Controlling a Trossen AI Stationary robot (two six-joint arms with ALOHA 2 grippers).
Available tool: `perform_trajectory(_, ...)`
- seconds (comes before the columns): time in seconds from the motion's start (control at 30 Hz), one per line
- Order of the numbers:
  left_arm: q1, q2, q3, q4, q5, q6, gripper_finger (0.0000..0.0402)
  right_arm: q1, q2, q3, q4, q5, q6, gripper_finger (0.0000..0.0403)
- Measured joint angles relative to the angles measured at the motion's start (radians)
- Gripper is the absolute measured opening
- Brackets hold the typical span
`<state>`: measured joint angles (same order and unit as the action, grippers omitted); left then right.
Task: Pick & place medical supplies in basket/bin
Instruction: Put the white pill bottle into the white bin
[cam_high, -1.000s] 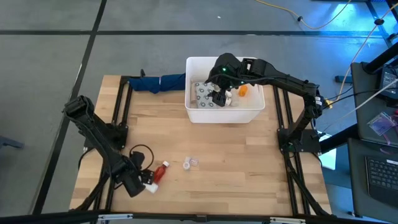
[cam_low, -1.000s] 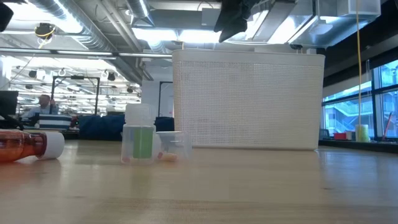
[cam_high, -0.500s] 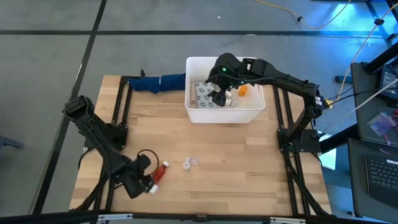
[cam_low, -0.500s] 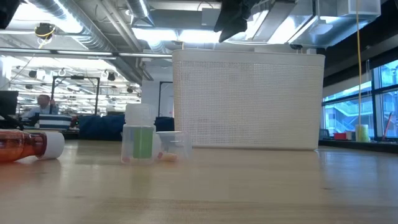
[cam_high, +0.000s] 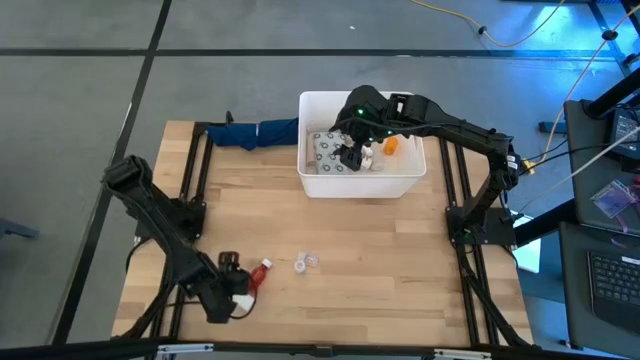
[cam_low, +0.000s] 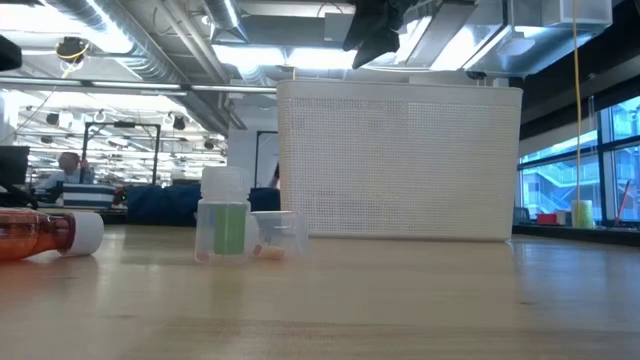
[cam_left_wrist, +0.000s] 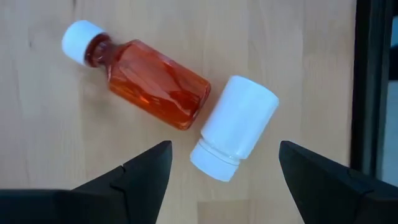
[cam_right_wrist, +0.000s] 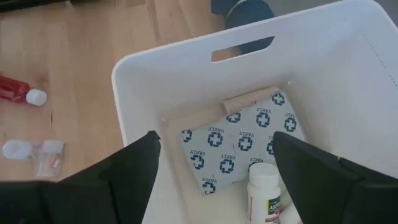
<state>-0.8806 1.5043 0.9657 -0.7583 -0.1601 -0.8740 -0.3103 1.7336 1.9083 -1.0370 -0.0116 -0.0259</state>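
Pale wooden planks make up the worktop (cam_high: 380, 250), seen from above with two dark arms reaching over it. Toward the far side stands the white bin (cam_high: 362, 187), tall-walled with handle slots, and the right gripper (cam_high: 352, 157) hangs over its inside with jaws spread and nothing between them. Below it in the bin lie a flat packet (cam_right_wrist: 239, 146) printed with blue crosses, a white pill bottle (cam_right_wrist: 264, 190) and an orange bottle (cam_high: 391, 145).

At the near left corner, the left gripper (cam_high: 237, 292) is poised just above two supplies lying on their sides, its jaws wide apart and not gripping anything. The left wrist camera shows the red bottle (cam_left_wrist: 149, 82) with its white cap, and the white bottle (cam_left_wrist: 235, 127) whose side touches the red bottle's base; the white bottle sits between the two spread fingers (cam_left_wrist: 146, 174). A little to the right, near the middle of the worktop, rest small clear cups (cam_high: 306, 263) (in the low view, one of the clear items holds something green, another lies beside it).

A dark blue cloth (cam_high: 255, 132) is bunched at the far edge, just left of the bin. Beyond the worktop, the low view takes in a large lit hall with ceiling ducts, where a person (cam_low: 68, 168) sits far off on the left.
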Motion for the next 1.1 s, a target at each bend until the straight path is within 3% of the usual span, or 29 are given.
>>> perform_trajectory(0.33, 0.008, 0.106, 0.000, 0.096, 0.034, 0.134, 0.0271, 0.000, 0.000, 0.000, 0.000, 0.000, 0.048, 0.0310)
perform_trajectory(0.67, 0.008, 0.207, 0.000, 0.106, 0.077, 0.137, 0.0235, 0.000, 0.000, 0.000, 0.000, 0.000, 0.051, 0.0310)
perform_trajectory(0.93, 0.013, 0.210, 0.000, 0.105, 0.073, 0.137, 0.0175, 0.000, 0.000, 0.000, 0.023, 0.000, 0.079, 0.0310)
perform_trajectory(1.1, 0.017, 0.152, 0.000, 0.064, 0.050, 0.093, 0.0175, 0.006, 0.002, 0.031, 0.080, 0.000, 0.088, 0.0310)
